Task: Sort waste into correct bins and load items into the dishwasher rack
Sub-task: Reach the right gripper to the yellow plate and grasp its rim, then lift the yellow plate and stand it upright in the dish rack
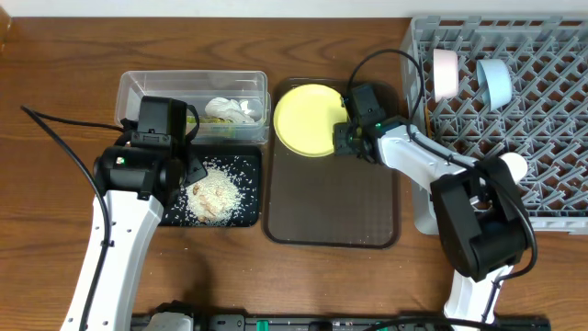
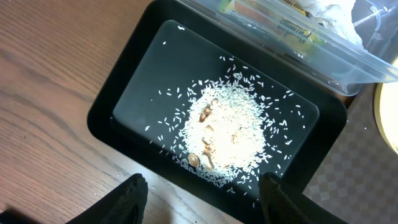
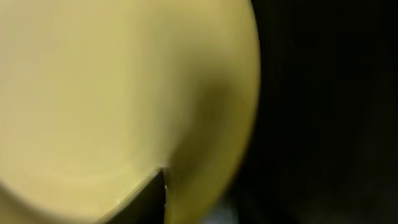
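Note:
The yellow plate (image 1: 308, 119) lies at the far end of the dark brown serving tray (image 1: 331, 216). My right gripper (image 1: 343, 138) is closing on the plate's right rim. In the right wrist view the plate (image 3: 112, 87) fills the left two thirds of the frame, with one fingertip (image 3: 160, 190) on top of it and the other finger hidden. My left gripper (image 2: 202, 202) is open and empty above the near edge of the black tray (image 2: 124, 93), which holds a pile of rice scraps (image 2: 227, 134). The clear tub (image 1: 147, 87) holds white paper (image 1: 230, 108) and the green-yellow wrapper (image 2: 273, 18). No chopsticks show.
The grey rack (image 1: 533, 138) stands at the right. A pale bowl (image 1: 446, 74) and a light blue bowl (image 1: 496, 83) stand on edge in it. Bare wooden table lies to the left and in front of the trays.

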### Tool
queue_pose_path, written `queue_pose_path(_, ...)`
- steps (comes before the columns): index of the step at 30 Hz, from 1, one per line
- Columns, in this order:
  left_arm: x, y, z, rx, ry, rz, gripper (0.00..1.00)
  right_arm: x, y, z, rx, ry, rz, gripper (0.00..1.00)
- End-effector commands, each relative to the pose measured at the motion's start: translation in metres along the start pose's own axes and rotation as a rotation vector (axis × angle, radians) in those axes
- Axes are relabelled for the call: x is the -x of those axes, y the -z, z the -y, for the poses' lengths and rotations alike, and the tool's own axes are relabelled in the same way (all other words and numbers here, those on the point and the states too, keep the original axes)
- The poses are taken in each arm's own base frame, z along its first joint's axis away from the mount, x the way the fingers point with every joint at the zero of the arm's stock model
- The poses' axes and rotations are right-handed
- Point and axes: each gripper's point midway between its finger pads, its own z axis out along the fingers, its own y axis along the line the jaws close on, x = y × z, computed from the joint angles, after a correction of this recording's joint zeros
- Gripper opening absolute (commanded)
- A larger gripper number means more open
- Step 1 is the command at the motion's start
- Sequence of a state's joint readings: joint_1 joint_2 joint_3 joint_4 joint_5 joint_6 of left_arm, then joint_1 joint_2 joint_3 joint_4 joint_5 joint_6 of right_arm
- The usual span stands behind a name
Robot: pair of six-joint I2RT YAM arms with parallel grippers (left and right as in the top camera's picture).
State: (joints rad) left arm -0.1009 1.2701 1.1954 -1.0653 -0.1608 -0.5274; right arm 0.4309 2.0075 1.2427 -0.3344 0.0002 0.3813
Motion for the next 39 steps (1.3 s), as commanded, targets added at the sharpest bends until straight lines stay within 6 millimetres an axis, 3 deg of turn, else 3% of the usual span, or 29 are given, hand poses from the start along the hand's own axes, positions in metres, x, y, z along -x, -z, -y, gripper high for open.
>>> queue_pose_path(1, 0.002, -0.001, -0.001, 0.007, 0.012, 0.002, 0.61, 0.001, -0.002, 0.0, -0.022, -0.023, 0.005, 0.17)
queue_pose_path(4, 0.002, -0.001, -0.001, 0.007, 0.013, 0.002, 0.61, -0.001, -0.001, 0.001, -0.025, -0.032, -0.003, 0.01)
queue_pose_path(9, 0.001, -0.001, -0.002, 0.008, 0.012, -0.001, 0.61, 0.001, 0.011, 0.013, -0.058, -0.048, -0.009, 0.01)
queue_pose_path(12, 0.001, -0.001, -0.002, 0.008, 0.012, -0.001, 0.61, 0.014, 0.034, 0.031, -0.123, -0.067, 0.035, 0.01)
queue_pose_path(16, 0.001, -0.001, -0.002, 0.008, 0.012, -0.001, 0.61, 0.038, 0.082, 0.046, -0.14, -0.002, 0.116, 0.01)
queue_pose_path(19, 0.001, -0.001, -0.002, 0.008, 0.012, -0.001, 0.61, 0.056, 0.131, 0.067, -0.196, 0.022, 0.204, 0.01)
queue_pose_path(25, 0.001, -0.001, -0.002, 0.008, 0.012, -0.001, 0.61, 0.084, 0.229, 0.135, -0.403, 0.022, 0.4, 0.01)
queue_pose_path(29, 0.001, -0.001, -0.002, 0.008, 0.012, 0.0, 0.61, 0.09, 0.287, 0.188, -0.634, 0.06, 0.473, 0.01)
queue_pose_path(32, 0.001, -0.001, -0.002, 0.008, 0.012, 0.0, 0.61, 0.089, 0.314, 0.222, -0.808, 0.113, 0.453, 0.01)
queue_pose_path(35, 0.001, -0.001, -0.002, 0.008, 0.012, 0.0, 0.61, 0.08, 0.329, 0.248, -0.953, 0.151, 0.379, 0.01)
queue_pose_path(39, 0.001, -0.001, -0.002, 0.008, 0.012, 0.0, 0.61, 0.071, 0.34, 0.264, -1.065, 0.126, 0.327, 0.01)
